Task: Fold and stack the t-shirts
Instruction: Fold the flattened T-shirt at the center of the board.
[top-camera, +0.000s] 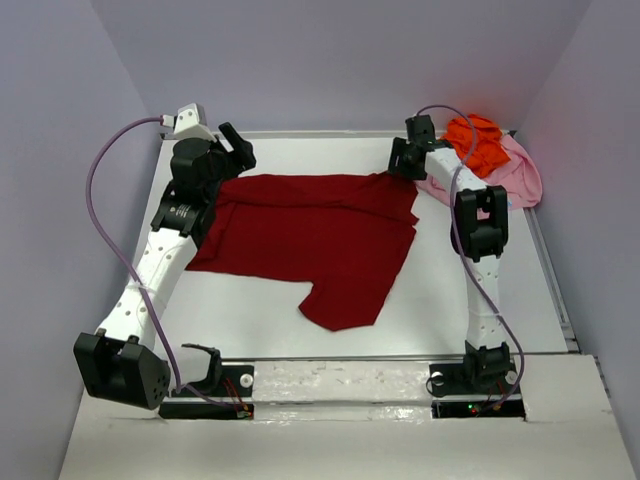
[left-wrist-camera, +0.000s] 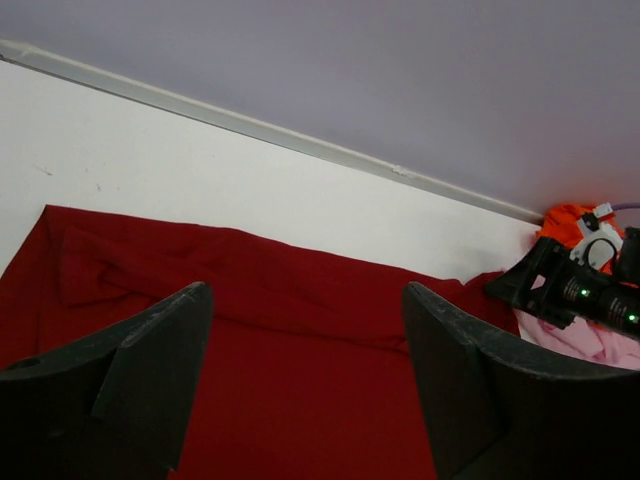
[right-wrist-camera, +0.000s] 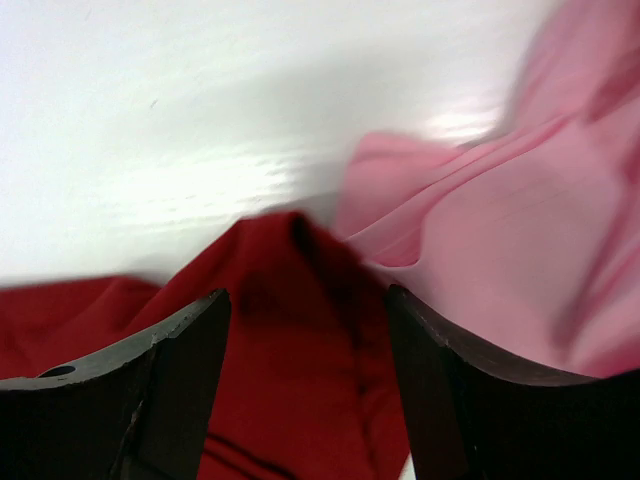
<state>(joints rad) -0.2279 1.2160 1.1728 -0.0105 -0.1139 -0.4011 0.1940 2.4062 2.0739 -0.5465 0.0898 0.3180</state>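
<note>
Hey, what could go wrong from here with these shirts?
1. The open right gripper hangs over a corner of the red shirt, with the pink shirt right beside it; closing there might pinch both.
2. The open left gripper is over the wrinkled far edge, so it might catch a doubled layer and fold unevenly.

no legible txt, labels, brands, nos. anywhere
</note>
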